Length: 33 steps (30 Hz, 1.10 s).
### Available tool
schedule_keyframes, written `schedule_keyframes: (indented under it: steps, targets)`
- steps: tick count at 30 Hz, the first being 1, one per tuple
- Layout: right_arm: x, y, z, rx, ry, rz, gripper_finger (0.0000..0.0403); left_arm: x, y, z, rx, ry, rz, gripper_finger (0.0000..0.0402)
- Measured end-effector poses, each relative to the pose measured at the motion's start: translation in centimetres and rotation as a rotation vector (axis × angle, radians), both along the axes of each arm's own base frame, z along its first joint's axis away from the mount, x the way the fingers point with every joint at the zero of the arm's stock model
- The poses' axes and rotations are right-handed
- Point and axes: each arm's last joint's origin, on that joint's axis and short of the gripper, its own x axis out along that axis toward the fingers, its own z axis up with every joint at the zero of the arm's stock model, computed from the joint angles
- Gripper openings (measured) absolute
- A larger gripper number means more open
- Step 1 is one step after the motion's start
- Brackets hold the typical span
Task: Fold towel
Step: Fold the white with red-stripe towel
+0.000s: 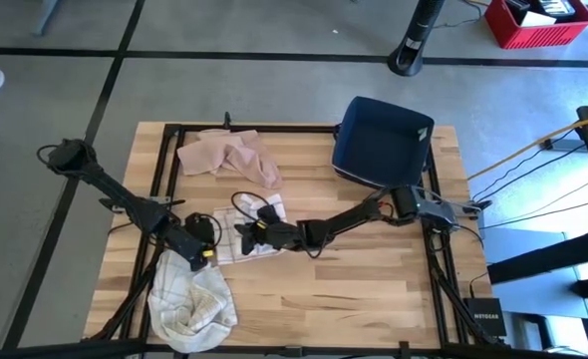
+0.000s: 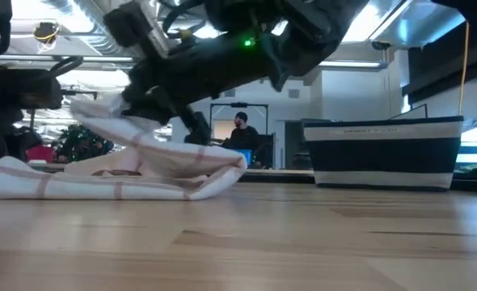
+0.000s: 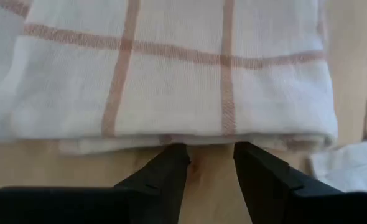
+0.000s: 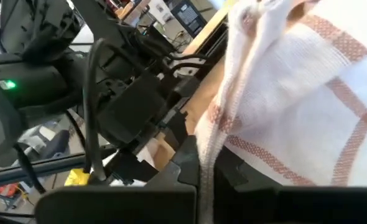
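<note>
From above, the white checked towel lies partly folded on the wooden bench, near the middle. The right end effector is over the towel, clenched on a pinch of its cloth. The left end effector sits just beside the towel's edge, its fingers parted and gripping nothing. A pink cloth lies beyond the towel, a crumpled white cloth on the near side of it, and a dark blue basket stands well apart from it.

At bench height, the towel is a flat fold with its upper layer lifted.

The left wrist shows two dark fingers apart, just short of the towel's folded edge.

The right wrist shows towel cloth caught between the jaws.
</note>
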Motion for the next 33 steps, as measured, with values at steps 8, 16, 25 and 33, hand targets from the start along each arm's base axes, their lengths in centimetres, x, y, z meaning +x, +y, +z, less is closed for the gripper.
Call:
schedule_keyframes:
  steps: [8, 16, 25, 33]
  targets:
    - [3.2, 0.1, -1.4, 0.023, -0.008, 0.038, 0.0014, 0.0, 0.0, -0.1, 0.000, -0.009, -0.025, 0.0131]
    - [3.5, 0.1, -2.5, 0.048, 0.016, 0.057, 0.0015, 0.0, 0.0, -0.1, -0.003, -0.007, -0.028, 0.0131]
    - [3.6, -0.1, -2.4, 0.022, 0.017, 0.078, 0.0084, 0.0, -0.1, 0.1, -0.008, 0.002, -0.042, 0.0131]
    - [3.7, -0.7, -1.6, -0.041, 0.034, 0.232, 0.0179, 0.0, -0.4, 3.9, -0.052, 0.096, -0.066, 0.0131]
